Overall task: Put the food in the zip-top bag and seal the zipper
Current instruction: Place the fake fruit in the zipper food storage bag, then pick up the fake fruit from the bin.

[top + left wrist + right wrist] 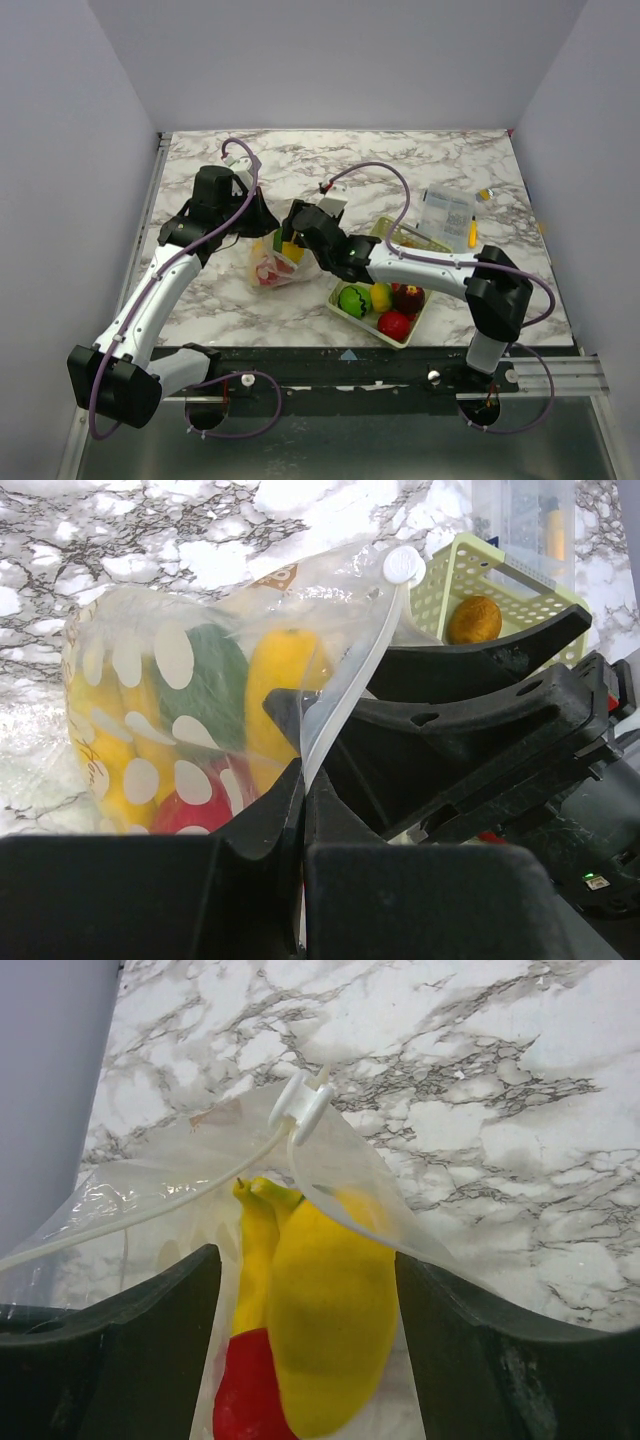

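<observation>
The zip-top bag (272,265) lies left of centre, clear with white spots, holding yellow, green and red food. My left gripper (265,228) is shut on the bag's mouth edge (325,705); in its wrist view the jaws (303,775) pinch the zipper strip. The white slider (403,565) sits at the strip's far end. My right gripper (297,238) is open at the bag's mouth. In its wrist view (305,1260) its fingers straddle a yellow piece (335,1310), beside bananas (255,1250) and a red piece (245,1390). The slider (300,1105) shows above them.
A pale lattice basket (410,335) right of the bag holds green (351,300), yellow, dark red and red (393,324) pieces. A rigid clear box (446,215) stands behind it. The right gripper's black fingers (470,665) crowd the left wrist view.
</observation>
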Action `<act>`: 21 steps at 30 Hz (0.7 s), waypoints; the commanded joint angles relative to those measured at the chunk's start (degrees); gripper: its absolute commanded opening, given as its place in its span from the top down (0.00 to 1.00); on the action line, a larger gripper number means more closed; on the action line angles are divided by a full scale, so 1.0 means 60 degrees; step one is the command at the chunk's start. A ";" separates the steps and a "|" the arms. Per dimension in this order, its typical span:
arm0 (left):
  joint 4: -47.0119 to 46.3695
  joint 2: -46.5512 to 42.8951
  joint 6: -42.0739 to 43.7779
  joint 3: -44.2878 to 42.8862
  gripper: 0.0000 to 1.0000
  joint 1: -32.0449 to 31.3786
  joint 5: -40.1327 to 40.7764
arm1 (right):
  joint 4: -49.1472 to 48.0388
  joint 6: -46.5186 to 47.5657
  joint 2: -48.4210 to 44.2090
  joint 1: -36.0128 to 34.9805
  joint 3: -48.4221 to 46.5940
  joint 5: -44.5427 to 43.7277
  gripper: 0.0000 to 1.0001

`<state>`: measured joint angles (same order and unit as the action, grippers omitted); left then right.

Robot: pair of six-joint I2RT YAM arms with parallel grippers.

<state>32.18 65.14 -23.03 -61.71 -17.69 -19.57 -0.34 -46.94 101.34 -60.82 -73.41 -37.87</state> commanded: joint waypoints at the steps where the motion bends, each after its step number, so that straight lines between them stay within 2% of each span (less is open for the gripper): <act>1: -0.0178 -0.0072 -0.0040 0.0027 1.00 0.0063 -0.0130 | 0.0883 0.0391 -0.0229 -0.0071 -0.0378 -0.0104 0.26; 4: -0.0176 -0.0050 -0.0052 0.0017 1.00 0.0063 -0.0173 | 0.1085 0.0679 -0.0540 -0.0068 -0.0335 0.0002 0.24; 11: -0.0132 0.0011 -0.0044 0.0017 1.00 0.0078 -0.0116 | 0.2422 0.0998 -0.1172 -0.0074 -0.0458 0.0883 0.28; 21: -0.0111 0.0158 -0.0018 -0.0013 1.00 0.0107 -0.0002 | 0.3343 0.1360 -0.3669 -0.0072 0.0749 0.1657 0.27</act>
<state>32.23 65.71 -23.18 -61.71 -17.41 -19.55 15.18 -39.99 84.95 -60.82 -71.79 -30.52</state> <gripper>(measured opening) 0.009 0.725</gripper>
